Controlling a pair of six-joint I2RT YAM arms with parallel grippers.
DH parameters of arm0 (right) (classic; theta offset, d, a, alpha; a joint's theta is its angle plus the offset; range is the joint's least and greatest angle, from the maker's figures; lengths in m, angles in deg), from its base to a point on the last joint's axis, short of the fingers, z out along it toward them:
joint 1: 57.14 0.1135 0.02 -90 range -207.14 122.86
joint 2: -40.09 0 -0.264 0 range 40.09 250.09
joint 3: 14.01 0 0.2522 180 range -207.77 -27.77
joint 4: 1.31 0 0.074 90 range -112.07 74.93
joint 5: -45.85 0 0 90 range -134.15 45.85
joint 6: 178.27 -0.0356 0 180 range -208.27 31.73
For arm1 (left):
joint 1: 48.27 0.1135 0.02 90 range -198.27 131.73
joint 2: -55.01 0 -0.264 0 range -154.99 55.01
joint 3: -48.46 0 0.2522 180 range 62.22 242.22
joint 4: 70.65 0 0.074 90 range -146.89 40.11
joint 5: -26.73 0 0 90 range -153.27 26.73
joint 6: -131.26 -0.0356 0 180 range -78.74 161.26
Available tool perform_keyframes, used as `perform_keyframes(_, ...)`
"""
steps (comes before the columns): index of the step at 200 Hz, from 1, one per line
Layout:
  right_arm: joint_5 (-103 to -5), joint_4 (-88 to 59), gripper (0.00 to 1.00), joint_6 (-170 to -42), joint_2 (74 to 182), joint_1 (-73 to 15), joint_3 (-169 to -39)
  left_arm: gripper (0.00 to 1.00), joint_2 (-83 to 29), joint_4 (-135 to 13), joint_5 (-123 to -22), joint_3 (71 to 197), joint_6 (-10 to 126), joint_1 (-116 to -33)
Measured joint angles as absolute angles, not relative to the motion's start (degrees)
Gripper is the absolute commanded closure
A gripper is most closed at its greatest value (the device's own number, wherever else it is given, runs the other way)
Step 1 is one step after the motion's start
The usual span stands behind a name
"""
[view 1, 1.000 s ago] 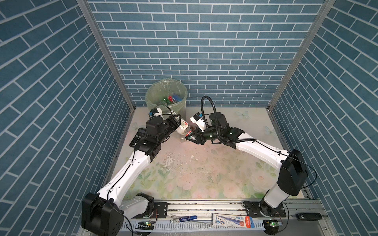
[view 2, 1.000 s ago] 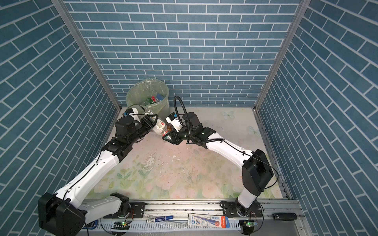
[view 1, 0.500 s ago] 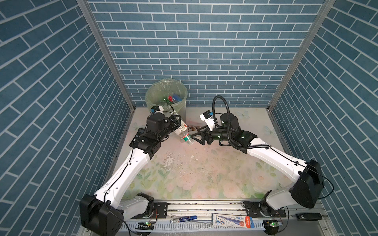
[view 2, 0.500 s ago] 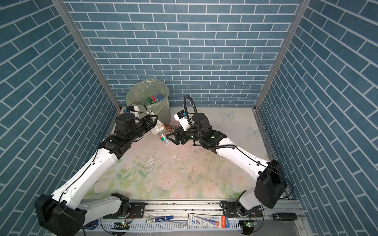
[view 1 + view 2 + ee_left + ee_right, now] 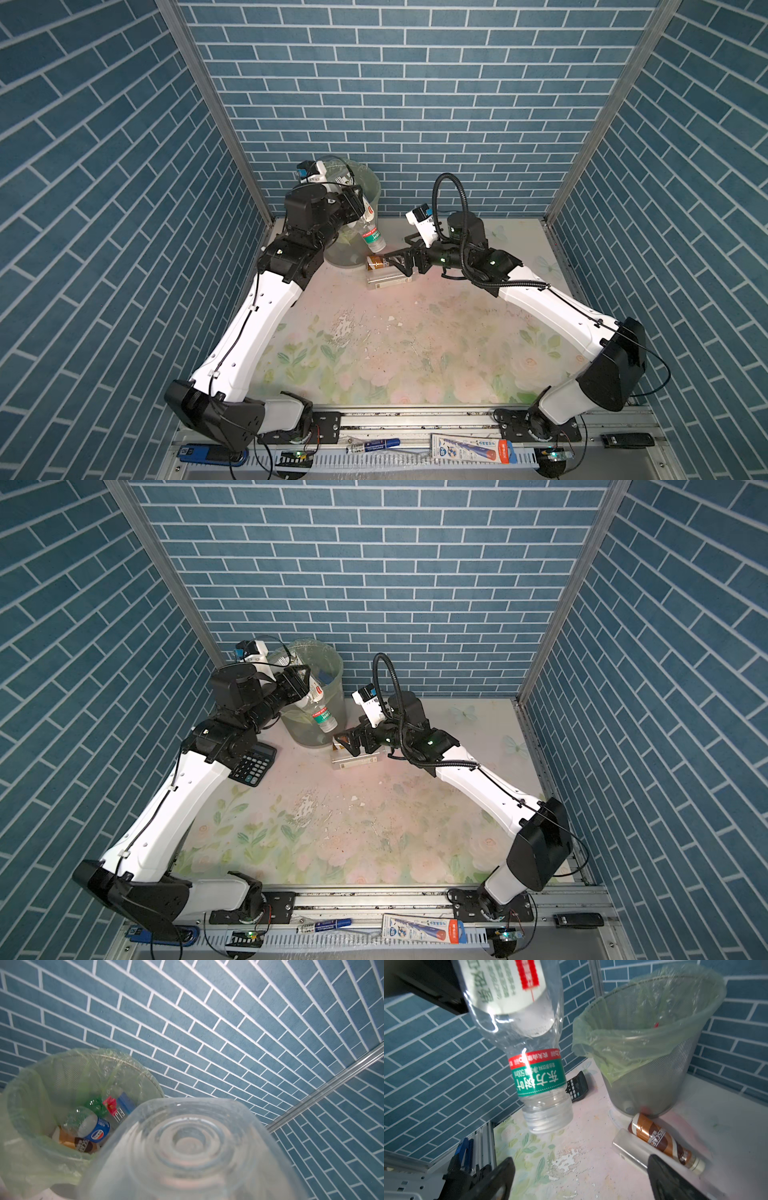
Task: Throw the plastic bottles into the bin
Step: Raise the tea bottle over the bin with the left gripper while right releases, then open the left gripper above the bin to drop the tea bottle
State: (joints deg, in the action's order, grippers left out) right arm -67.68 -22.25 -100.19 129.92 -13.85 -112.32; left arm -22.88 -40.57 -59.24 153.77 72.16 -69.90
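Gripping a green-labelled bottle point(image 5: 371, 232) around its body, the left gripper point(image 5: 355, 204) has its jaws closed on the clear plastic. The bottle hangs tilted, cap end down and base up. In both top views it hangs in front of the wall of the bin point(image 5: 375, 189), outside the rim and clear of the table point(image 5: 415, 353). From the right wrist, the green-labelled bottle point(image 5: 529, 1053) is beside the bin point(image 5: 654, 1064) and apart from it. The left wrist view is half filled by the bottle's base, with the bin's open mouth beyond. Inside the bag lie a blue-labelled bottle point(image 5: 92, 1126), a green bottle point(image 5: 96, 1105) and others.

The right gripper point(image 5: 394, 264) is held well above the table with its jaws spread wide and nothing between them. Lower down, at the foot of the bin, a brown-wrapped bottle point(image 5: 658, 1140) lies on its side with a plain clear bottle point(image 5: 631, 1149) alongside. One fingertip point(image 5: 670, 1180) overlaps the plain clear bottle in that view, but does not touch it. A calculator point(image 5: 253, 762) lies on the table beside the left arm.
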Motion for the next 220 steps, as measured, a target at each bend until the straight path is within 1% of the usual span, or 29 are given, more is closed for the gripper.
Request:
perform_keyframes(38,-67.0,-24.1,0.01,-98.0,133.0,-15.4,-121.3,0.39,-29.7,-43.7,-52.9,165.3,61.1,-69.9)
perform_keyframes(86,-67.1,-26.7,0.01,-96.7,136.3,-17.1,-129.0,0.39,-39.5,-49.8,-45.6,186.1,44.4,-69.9)
perform_keyframes(107,-67.0,-27.7,0.01,-96.7,137.0,-17.9,-130.6,0.39,-41.4,-54.3,-44.4,189.4,38.7,-69.8)
perform_keyframes(126,-67.0,-29.0,0.01,-96.3,137.1,-18.4,-131.2,0.39,-43.4,-56.3,-44.0,191.7,36.5,-68.9)
perform_keyframes(157,-66.8,-31.0,0.01,-95.7,137.2,-19.2,-131.3,0.39,-50.4,-55.5,-45.1,195.4,40.4,-64.1)
perform_keyframes(162,-66.8,-31.2,0.01,-95.6,137.1,-19.3,-131.3,0.36,-52.0,-54.7,-45.3,196.0,41.3,-63.4)
perform_keyframes(168,-66.8,-31.4,0.01,-95.6,137.1,-19.4,-131.3,0.29,-54.0,-53.5,-45.6,196.9,42.3,-62.6)
perform_keyframes(176,-66.8,-31.5,0.01,-95.6,137.1,-19.5,-131.3,0.17,-56.9,-51.5,-46.2,197.9,43.9,-61.7)
perform_keyframes(183,-66.8,-31.5,0.01,-95.6,137.1,-19.6,-131.3,0.02,-59.3,-49.6,-46.9,198.3,45.3,-61.0)
perform_keyframes(202,-66.8,-31.6,0.01,-95.4,137.0,-19.8,-131.2,0.01,-64.7,-43.2,-49.0,198.0,49.4,-60.2)
perform_keyframes(220,-66.8,-31.5,0.01,-95.4,136.5,-19.9,-130.5,0.01,-65.9,-38.9,-51.2,194.4,52.0,-60.3)
